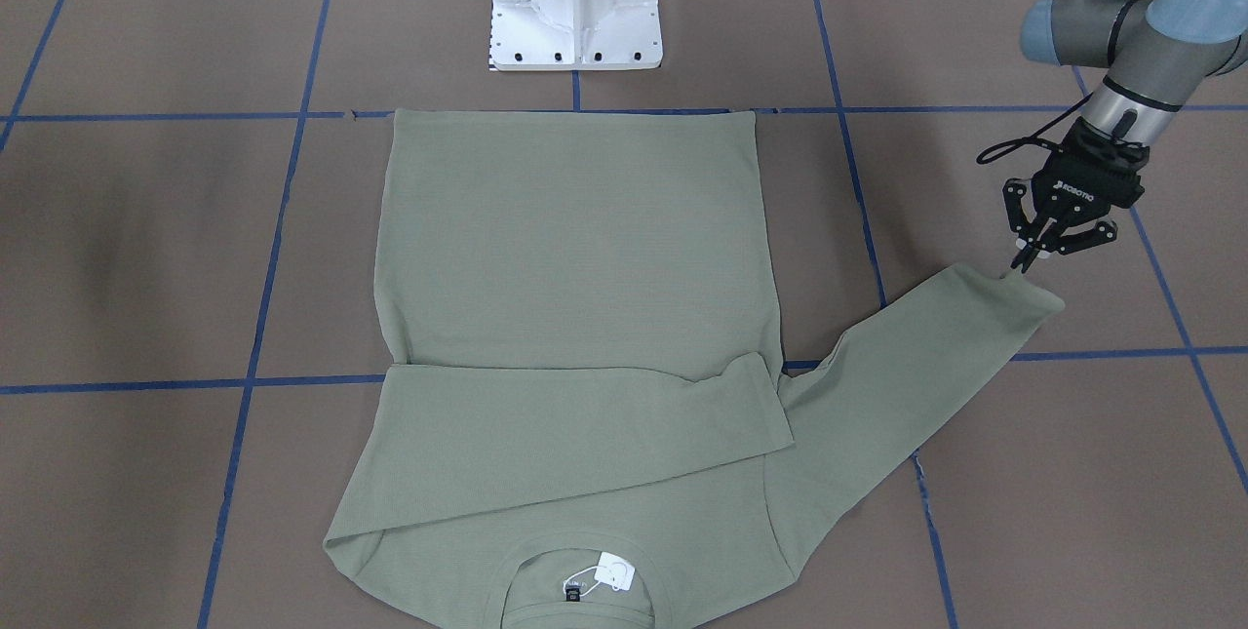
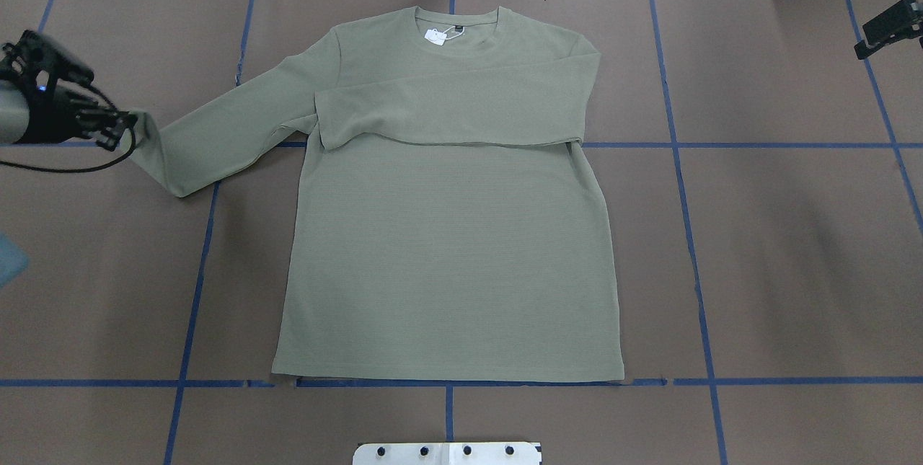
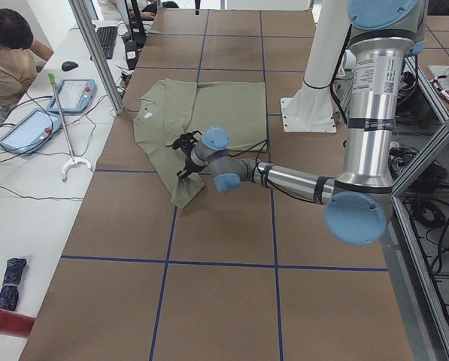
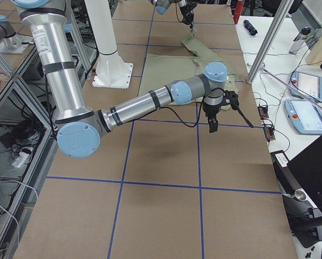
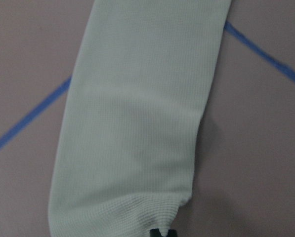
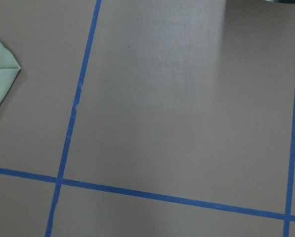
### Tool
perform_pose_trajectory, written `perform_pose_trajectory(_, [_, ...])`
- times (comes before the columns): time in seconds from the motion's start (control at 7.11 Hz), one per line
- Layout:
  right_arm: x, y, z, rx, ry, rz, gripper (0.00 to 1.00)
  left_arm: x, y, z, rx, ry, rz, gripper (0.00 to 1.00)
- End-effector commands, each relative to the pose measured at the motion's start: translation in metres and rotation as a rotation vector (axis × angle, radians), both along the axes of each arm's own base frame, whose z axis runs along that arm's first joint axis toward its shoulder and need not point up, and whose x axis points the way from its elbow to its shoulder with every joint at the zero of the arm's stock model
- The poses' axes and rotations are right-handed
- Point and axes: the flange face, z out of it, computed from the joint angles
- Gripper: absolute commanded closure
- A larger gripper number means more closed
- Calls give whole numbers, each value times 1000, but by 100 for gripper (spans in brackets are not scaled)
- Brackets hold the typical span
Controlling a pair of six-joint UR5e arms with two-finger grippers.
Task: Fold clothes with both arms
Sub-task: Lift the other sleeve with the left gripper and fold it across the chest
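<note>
The left gripper is recorded clenched on the cuff of the sage-green shirt. The front and left wrist views show the ribbed hem met by its fingertips. Beyond the claw, that sleeve is stretched diagonally to the flat body, and the other sleeve is folded across the chest. Farther off, bare table is noted around the right gripper, which is clear of the cloth; it is open and empty.

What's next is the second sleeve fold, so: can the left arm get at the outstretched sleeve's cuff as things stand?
Very likely yes: the left tool sits right at the cuff, its tips seemingly pinched on the edge, nothing lying between them.
</note>
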Motion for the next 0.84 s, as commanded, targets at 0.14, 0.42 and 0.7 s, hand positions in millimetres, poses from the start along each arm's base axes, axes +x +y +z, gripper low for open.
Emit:
perform_pose_trajectory(0.14, [9, 10, 24, -6, 21, -19, 0, 62, -91, -206, -173, 137, -128, 100])
perform_pose_trajectory(0.42, [11, 10, 24, -8, 21, -16, 0, 142, -114, -310, -309, 295, -170, 100])
perform_pose_trajectory(0.7, [12, 10, 25, -9, 21, -15, 0, 253, -102, -392, -358, 349, -216, 100])
